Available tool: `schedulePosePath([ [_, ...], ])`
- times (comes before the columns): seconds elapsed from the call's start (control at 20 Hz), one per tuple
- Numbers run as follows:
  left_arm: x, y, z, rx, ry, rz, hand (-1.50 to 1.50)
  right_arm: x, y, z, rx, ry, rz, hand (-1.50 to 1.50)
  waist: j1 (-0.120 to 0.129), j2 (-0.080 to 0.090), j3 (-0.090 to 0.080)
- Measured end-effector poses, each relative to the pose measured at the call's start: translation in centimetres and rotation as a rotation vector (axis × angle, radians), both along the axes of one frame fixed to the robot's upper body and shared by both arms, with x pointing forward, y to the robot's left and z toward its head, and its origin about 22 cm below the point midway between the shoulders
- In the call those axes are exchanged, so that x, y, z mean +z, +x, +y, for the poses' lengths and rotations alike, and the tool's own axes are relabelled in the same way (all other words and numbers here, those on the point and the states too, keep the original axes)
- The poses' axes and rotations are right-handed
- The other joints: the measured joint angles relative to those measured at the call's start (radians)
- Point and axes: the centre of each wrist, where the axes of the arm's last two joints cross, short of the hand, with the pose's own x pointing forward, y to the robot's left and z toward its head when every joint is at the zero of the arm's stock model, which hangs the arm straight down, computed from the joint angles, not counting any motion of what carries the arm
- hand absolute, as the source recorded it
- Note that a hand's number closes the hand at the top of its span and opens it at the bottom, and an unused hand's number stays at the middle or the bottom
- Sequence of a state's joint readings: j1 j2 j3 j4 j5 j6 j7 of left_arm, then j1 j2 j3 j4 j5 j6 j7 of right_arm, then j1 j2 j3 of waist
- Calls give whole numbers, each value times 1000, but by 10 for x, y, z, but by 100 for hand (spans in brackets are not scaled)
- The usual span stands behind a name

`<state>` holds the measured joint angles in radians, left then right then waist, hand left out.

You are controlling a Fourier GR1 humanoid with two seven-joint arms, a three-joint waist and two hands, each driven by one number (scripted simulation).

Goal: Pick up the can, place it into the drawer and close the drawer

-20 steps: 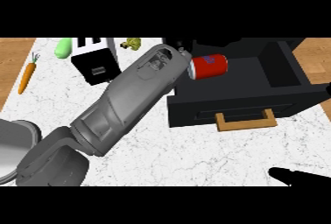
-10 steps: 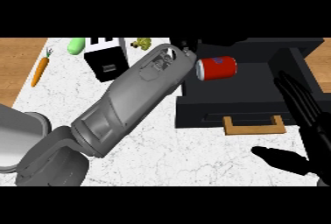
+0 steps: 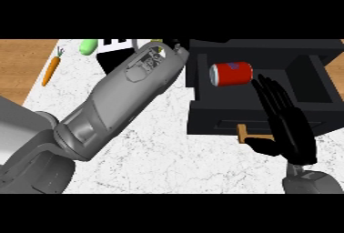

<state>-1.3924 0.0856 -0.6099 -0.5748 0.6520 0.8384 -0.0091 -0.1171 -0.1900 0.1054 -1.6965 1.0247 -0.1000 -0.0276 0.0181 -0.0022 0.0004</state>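
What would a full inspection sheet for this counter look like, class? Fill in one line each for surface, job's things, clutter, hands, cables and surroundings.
Surface: white marbled counter, wooden floor beyond its left edge.
Job's things: red can lies on its side inside the open black drawer; wooden handle faces the robot.
Clutter: carrot, green fruit, black-and-white box at the far left.
Hands: right hand open, fingers straight, over the drawer front beside the can; left hand mostly hidden behind its forearm.
Cables: nothing seen.
Surroundings: nothing seen.
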Motion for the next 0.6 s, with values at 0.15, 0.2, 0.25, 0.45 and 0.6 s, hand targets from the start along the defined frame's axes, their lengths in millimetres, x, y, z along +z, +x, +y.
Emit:
schedulePosePath([
  [0.15, 10, 0, 14, 2, 10, 2, -150, -14, 16, 2, -26, 0, -5, -150, 9, -3, -1],
  [0.2, 10, 0, 16, 4, 12, 5, -150, -16, 23, 2, -32, -4, -17, -150, 8, -5, -4],
  [0.25, 13, 0, 21, 2, 8, 6, -150, -19, 30, 1, -37, -14, -27, -150, 12, -6, -6],
  [0.45, 20, -4, 40, 9, 7, 5, -150, -28, 50, -2, -48, -40, -52, -150, 19, -14, -14],
  [0.6, 21, -5, 54, 7, 10, 9, -150, -32, 65, -4, -56, -61, -68, -150, 24, -16, -19],
])
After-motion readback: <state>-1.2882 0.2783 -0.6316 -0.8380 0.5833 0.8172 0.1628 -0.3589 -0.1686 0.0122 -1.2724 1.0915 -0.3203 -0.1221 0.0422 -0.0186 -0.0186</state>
